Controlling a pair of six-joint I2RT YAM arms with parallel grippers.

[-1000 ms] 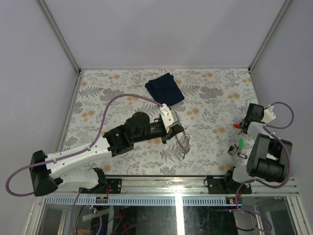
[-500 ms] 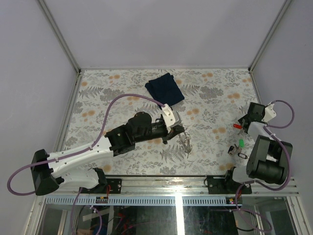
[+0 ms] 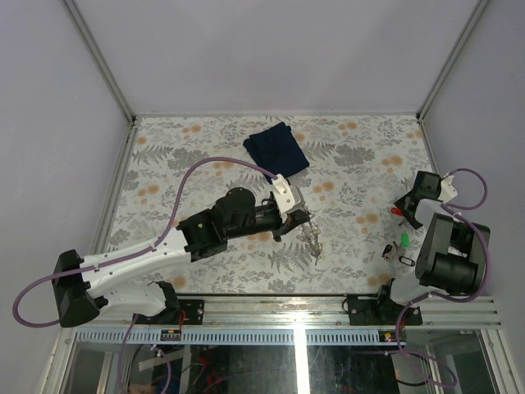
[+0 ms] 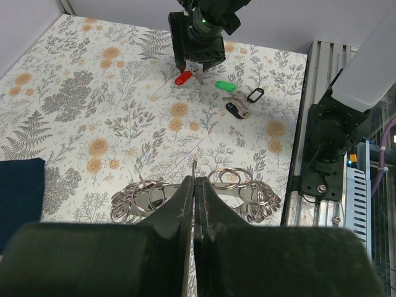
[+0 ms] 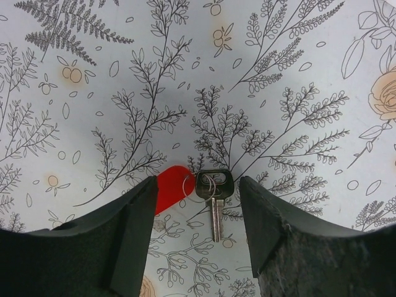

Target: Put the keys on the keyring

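Keys point(image 4: 225, 85) — one red, one green, two black; left pincer point(image 4: 195, 185) clamps keyring point(image 4: 250, 201) — right pincer point(image 5: 198, 185) open.

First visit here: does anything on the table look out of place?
Nothing broken or spilled. The keys lie scattered by the right claw, apart from the keyring gripped in the left claw. A dark blue cloth lies folded at the back.

Floral-patterned table point(image 3: 205, 139) between plain lilac walls point(image 3: 271, 49), seemingly evenly lit.

Red key tag point(image 5: 169, 187) seemingly half hidden.
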